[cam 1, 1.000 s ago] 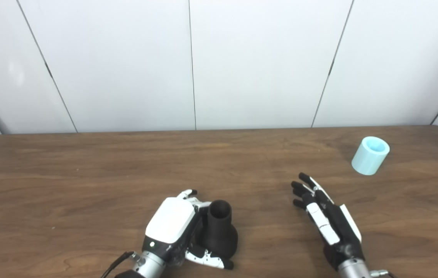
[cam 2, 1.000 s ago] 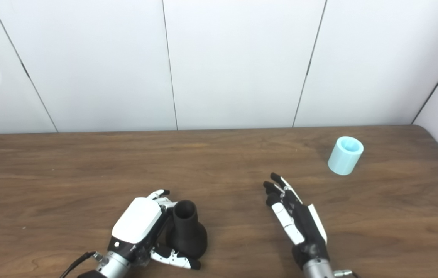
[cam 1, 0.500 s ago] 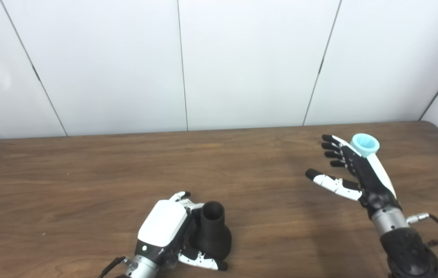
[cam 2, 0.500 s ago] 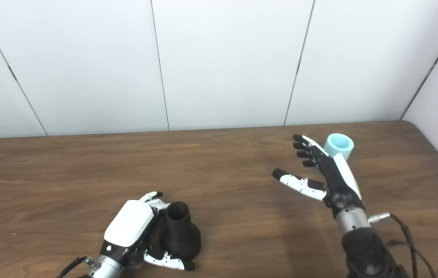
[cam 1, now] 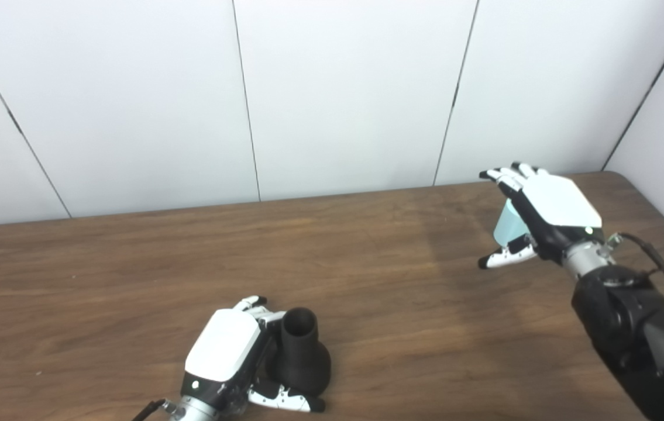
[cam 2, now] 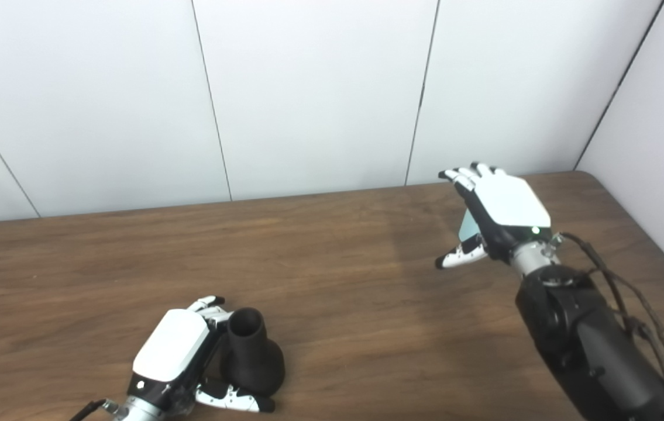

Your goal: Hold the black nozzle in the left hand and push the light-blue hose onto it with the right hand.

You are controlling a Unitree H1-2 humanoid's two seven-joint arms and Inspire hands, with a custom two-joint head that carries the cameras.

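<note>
On the left, near my edge of the table [cam 1: 103,275], my left hand [cam 1: 223,348] is wrapped around the nozzle [cam 1: 301,359]. Fingers sit behind it and the thumb lies across its wide bottom, so I think I have it held. The nozzle is black and dull, a bit rough looking, like a bell: fat at the bottom, thin at the top, with a round hole pointing up. It stands on the wood. If my hold is loose, I think it could tip or slide when something pushes down on it.

The table is brown wood with long dark lines, and it looks smooth.

On the far right, my right hand [cam 1: 542,213] is spread wide over the hose [cam 1: 506,225], holding nothing. The hose is a short, light-blue tube, smooth like plastic. Most of it hides behind my palm, so I cannot tell if I touch it.

What could go wrong here? The tube is round and light. If my fingers bump its side first, it could fall and roll away, maybe off the table edge nearby. Closing too hard might make it pop out.
</note>
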